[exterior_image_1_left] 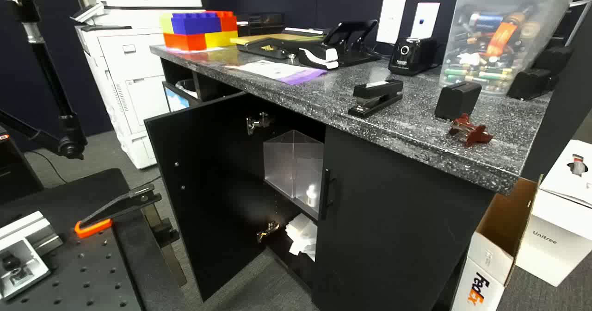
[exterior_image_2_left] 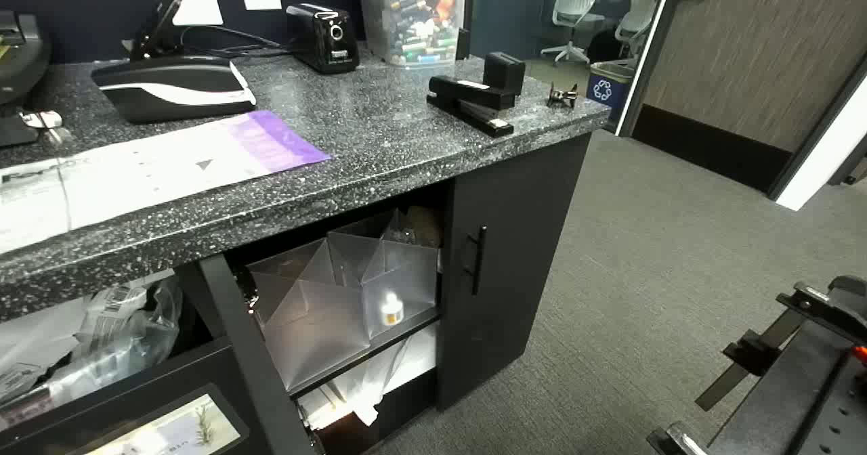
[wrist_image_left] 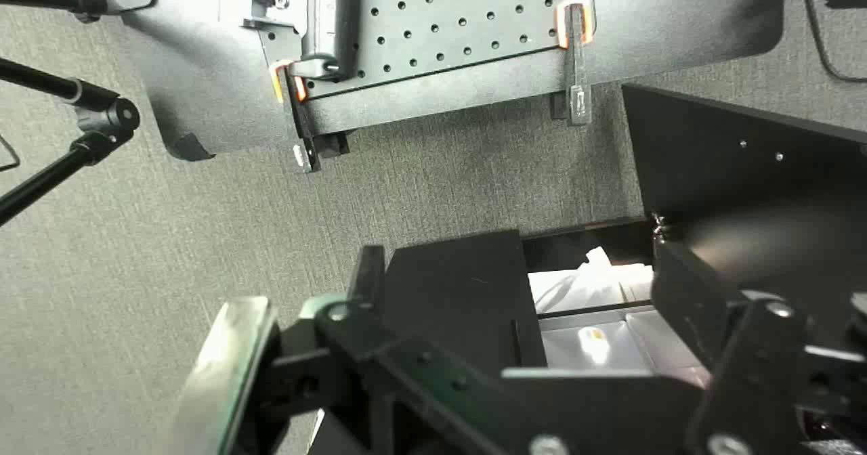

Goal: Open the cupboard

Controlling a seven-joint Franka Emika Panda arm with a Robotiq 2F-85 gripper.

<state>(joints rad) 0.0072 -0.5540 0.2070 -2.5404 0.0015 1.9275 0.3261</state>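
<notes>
The cupboard is a black cabinet under a speckled granite counter (exterior_image_1_left: pixel 286 100), in both exterior views. Its hinged door (exterior_image_1_left: pixel 208 200) stands swung wide open; in the wrist view the open door (wrist_image_left: pixel 752 184) is at the right. The neighbouring door (exterior_image_1_left: pixel 393 218) is shut and has a black bar handle (exterior_image_2_left: pixel 479 260). Inside, clear plastic boxes (exterior_image_2_left: pixel 315 313) stand on a shelf and white papers (exterior_image_1_left: pixel 303 237) lie below. My gripper (wrist_image_left: pixel 548 306) shows only in the wrist view, with its fingers wide apart and nothing between them. Whether it touches the cupboard cannot be told.
A stapler (exterior_image_1_left: pixel 375 97), a tub of batteries (exterior_image_1_left: pixel 490 47) and coloured blocks (exterior_image_1_left: pixel 199 29) stand on the counter. A perforated black table (wrist_image_left: pixel 440 28) with orange-handled clamps (wrist_image_left: pixel 576 55) stands opposite the cupboard. Boxes (exterior_image_1_left: pixel 481 274) stand beside it. A white printer (exterior_image_1_left: pixel 134 70) is behind.
</notes>
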